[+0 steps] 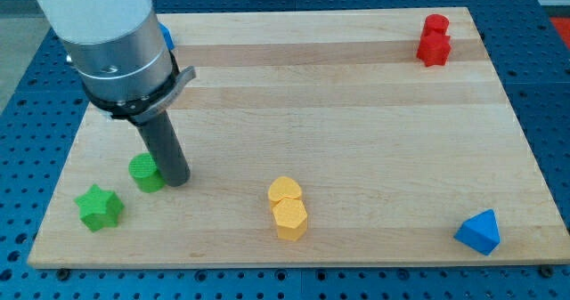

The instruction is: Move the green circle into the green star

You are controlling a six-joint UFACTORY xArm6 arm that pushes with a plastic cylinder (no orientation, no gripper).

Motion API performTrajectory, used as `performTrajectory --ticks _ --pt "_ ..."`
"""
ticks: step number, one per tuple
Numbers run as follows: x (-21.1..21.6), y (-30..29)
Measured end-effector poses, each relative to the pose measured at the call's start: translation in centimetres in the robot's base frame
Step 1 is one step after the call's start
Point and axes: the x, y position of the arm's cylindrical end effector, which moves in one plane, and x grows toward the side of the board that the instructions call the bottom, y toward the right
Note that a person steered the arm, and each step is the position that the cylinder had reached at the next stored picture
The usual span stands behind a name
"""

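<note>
The green circle [145, 173] lies on the wooden board [356, 104] at the view's lower left. The green star [99, 207] lies just down and left of it, a small gap between them. My tip [176, 181] is down on the board, touching the circle's right side. The dark rod rises from there to the arm's grey cylinder at the view's upper left.
Two yellow blocks [288, 207] sit touching at the bottom middle. Two red blocks [434, 40] sit at the top right. A blue triangular block [479, 231] is at the bottom right. A blue block [166, 37] peeks out behind the arm.
</note>
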Motion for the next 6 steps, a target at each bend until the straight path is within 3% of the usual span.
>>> performTrajectory --ticks 3,6 --pt "-3.2 -0.1" --pt "-1.2 -3.8"
